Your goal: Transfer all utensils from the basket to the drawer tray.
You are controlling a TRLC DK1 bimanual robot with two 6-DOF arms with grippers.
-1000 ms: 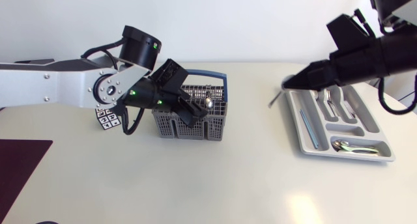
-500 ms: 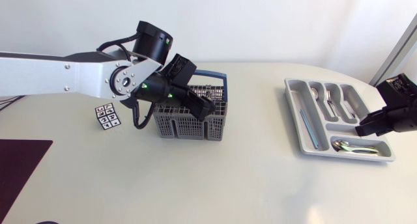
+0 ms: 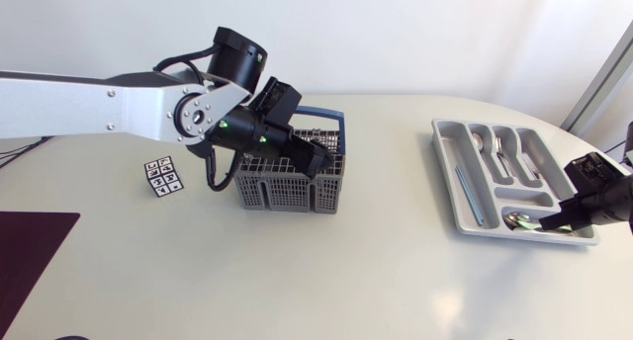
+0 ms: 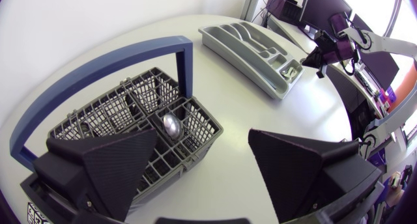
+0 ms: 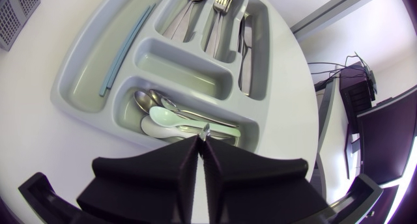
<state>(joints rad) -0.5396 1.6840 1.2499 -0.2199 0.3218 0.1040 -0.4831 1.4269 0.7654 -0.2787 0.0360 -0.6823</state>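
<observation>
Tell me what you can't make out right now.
Basket contents: in the head view my left end effector covers them; the left wrist view shows one spoon bowl, and its mesh hides the rest.
Thin metal tip at the shut right end effector: right wrist view, too small to tell if gripped.
Tray, end compartment: head view, partly covered by the right end effector.

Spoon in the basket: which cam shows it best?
Left wrist view: the spoon shows bowl-up in a basket cell, ahead of the open fingers. Head view: the left gripper covers it. Right wrist view: only a basket corner.
</observation>
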